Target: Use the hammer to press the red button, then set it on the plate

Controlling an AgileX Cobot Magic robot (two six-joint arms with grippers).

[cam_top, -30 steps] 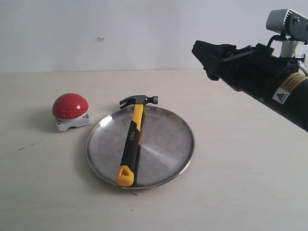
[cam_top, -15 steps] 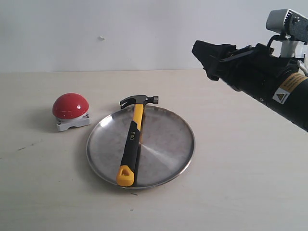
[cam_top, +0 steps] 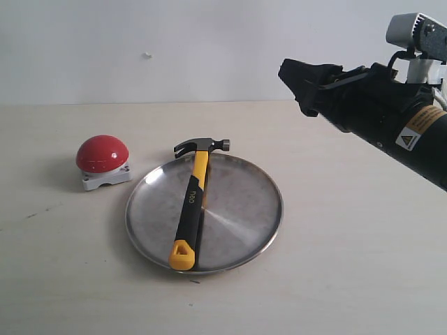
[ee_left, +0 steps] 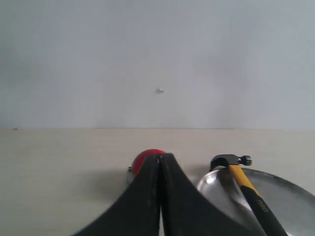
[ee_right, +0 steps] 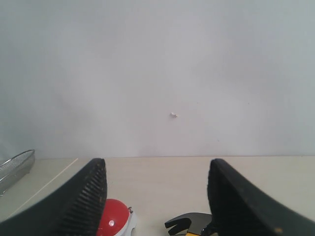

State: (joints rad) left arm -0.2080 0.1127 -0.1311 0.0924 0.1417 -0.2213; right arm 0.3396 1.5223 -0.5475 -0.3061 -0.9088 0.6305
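1. White lettering on the hammer (cam_top: 192, 202) is unreadable; the right arm (cam_top: 370, 112) has a yellow warning label (cam_top: 413, 128).
2. One hammer lies across one plate (cam_top: 244, 209), head at 12 o'clock; one button (cam_top: 102, 153) sits at 10.
3. Left end effector (ee_left: 160, 164) is pressed together; right end effector (ee_right: 157, 194) is spread and empty.

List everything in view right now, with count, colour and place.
table: one, pale beige.
wall: one, white, behind the table.
plate: one, silver, middle of the table.
hammer: one, yellow and black handle, dark grey head, lying across the plate, head over its far rim.
button: one, red dome on a white base, left of the plate, apart from it.
wire basket: one, silvery, only a corner shows in the right wrist view.
left gripper: one, black, shut, empty.
right gripper: one, black, open, empty, raised right of the plate.
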